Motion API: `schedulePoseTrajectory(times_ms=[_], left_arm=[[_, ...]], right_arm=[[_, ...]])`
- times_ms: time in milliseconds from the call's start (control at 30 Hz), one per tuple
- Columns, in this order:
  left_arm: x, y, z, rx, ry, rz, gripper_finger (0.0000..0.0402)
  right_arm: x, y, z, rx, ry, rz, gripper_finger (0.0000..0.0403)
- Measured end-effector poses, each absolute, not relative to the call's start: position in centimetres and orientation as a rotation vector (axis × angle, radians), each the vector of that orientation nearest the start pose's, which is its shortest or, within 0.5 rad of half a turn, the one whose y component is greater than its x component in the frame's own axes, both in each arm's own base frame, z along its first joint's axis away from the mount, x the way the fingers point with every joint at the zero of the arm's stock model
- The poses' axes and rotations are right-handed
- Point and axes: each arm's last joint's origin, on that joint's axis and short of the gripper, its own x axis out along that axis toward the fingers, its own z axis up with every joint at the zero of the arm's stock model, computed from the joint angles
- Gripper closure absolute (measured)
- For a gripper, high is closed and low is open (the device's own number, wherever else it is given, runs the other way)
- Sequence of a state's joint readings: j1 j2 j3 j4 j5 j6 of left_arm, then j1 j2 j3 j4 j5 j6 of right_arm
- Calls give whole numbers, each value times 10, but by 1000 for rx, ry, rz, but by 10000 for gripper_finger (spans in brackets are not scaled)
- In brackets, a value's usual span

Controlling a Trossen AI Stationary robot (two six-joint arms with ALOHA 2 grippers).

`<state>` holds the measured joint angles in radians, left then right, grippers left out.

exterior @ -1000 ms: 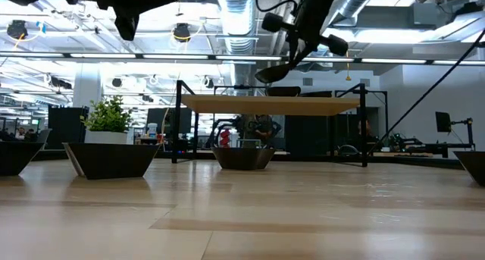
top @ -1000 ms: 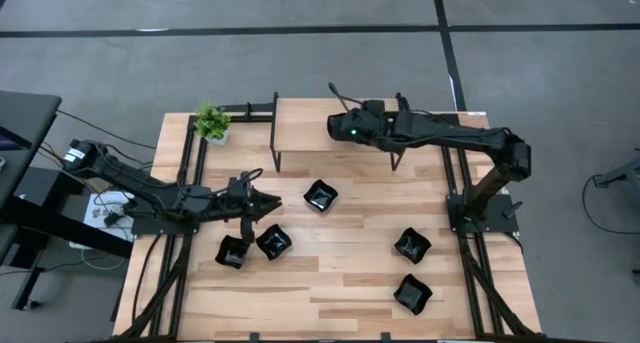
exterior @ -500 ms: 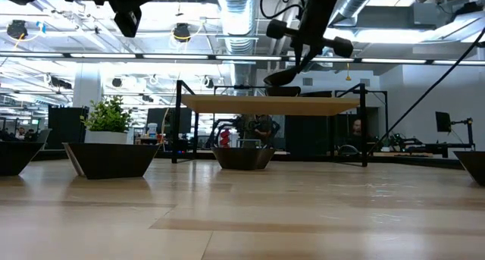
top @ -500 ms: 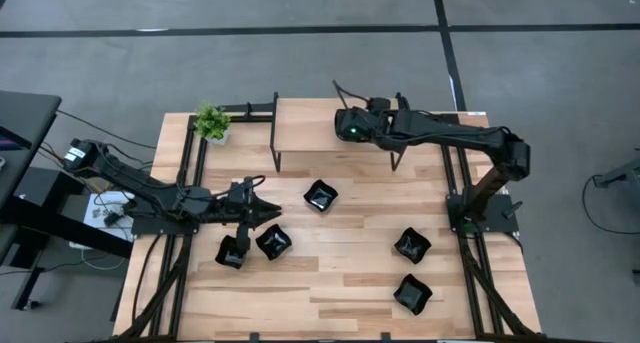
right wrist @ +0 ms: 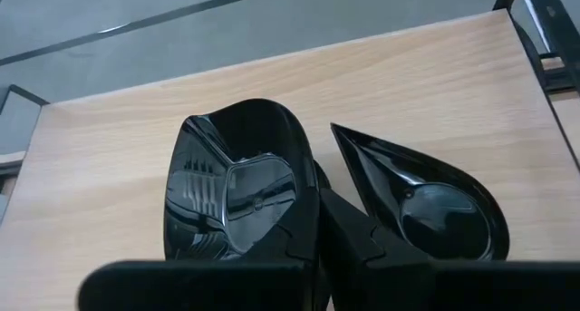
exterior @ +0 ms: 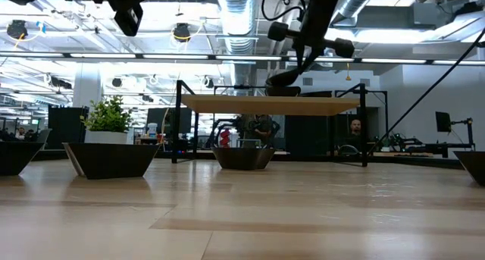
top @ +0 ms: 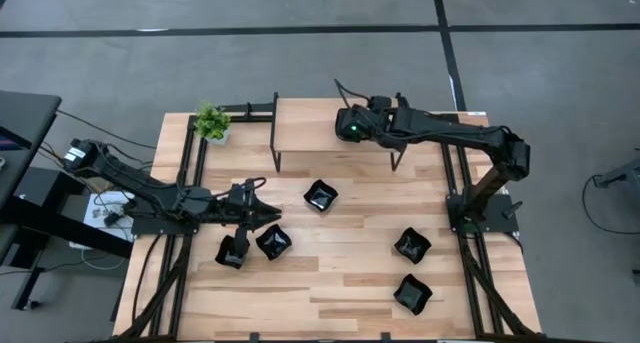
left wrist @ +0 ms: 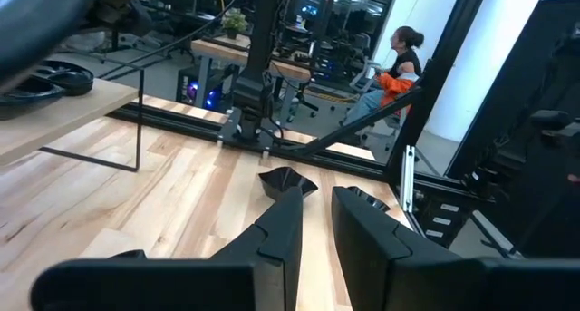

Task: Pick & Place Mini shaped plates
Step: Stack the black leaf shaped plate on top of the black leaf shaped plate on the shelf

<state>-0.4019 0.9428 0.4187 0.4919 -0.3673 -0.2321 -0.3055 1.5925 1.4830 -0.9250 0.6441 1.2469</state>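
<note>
My right gripper (right wrist: 317, 189) hangs above the raised shelf (top: 330, 118) at the desk's far edge, its fingers (right wrist: 349, 229) pinched on the rim of a rounder black plate; a teardrop plate rests on the shelf just beside it. In the low view the held plate (exterior: 282, 79) hangs just over the shelf top.

My left gripper (top: 268, 215) hovers over the desk (top: 350, 243) near its left edge, fingers (left wrist: 285, 225) a little apart with nothing between them. Just below it two wavy-rimmed plates (top: 272, 242) lie side by side. Another plate (top: 320, 195) lies near the middle, and two more (top: 411, 245) lie toward the right edge. A potted plant (top: 211, 122) stands at the far left corner.
</note>
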Motion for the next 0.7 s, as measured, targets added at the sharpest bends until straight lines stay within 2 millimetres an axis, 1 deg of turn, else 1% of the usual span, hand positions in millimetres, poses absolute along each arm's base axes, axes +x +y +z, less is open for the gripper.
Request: schedulePoseTrajectory(times_ms=[433,533,700], left_arm=[[190,-68,243,-219,34,-22,337],[190,-68,243,-219,35,-22,337],[190,-68,243,-219,37,-22,337]], right_arm=[[299,-119,321,855,420,-1351,397],[299,-120,321,854,428,-1346,384],[299,-120,321,854,427,-1346,342]])
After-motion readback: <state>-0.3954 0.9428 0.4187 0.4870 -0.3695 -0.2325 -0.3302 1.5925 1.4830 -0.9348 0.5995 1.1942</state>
